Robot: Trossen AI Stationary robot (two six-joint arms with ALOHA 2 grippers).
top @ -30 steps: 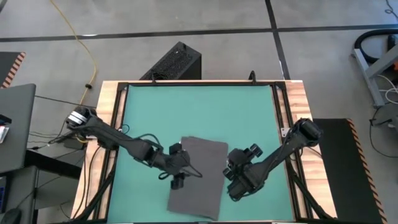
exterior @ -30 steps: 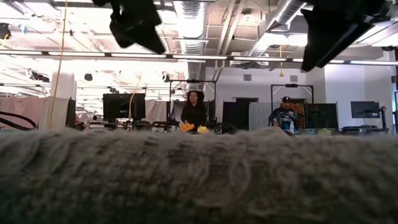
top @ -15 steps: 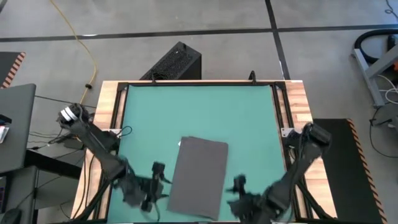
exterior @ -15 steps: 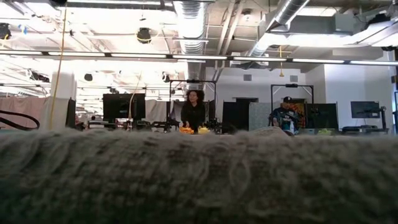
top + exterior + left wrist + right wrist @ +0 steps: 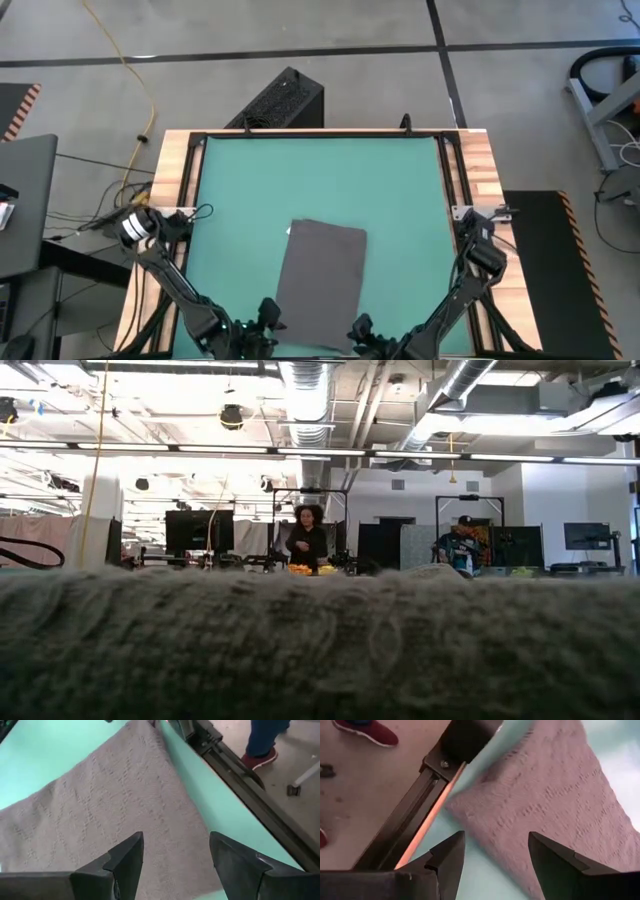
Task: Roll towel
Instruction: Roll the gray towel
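The dark grey towel [image 5: 320,285] lies flat and spread out on the green mat [image 5: 320,180], its long sides running from far to near, its near edge at the table's near edge. That edge fills the lower half of the low view [image 5: 320,650]. My left gripper [image 5: 264,318] is open at the towel's near left corner, fingers over the cloth [image 5: 115,805]. My right gripper [image 5: 362,330] is open at the near right corner [image 5: 452,806]. I see neither gripper touching the towel.
The table's black frame rail runs along the near edge, close to both grippers [image 5: 235,775] [image 5: 410,825]. A person's shoes stand on the floor beyond it [image 5: 260,755]. A black box [image 5: 280,100] sits past the far edge. People stand in the room behind [image 5: 308,540].
Both grippers have gone from beside the towel's middle toward the table's near edge, to the towel's near corners, and have left the low view. The towel has stayed where it was.
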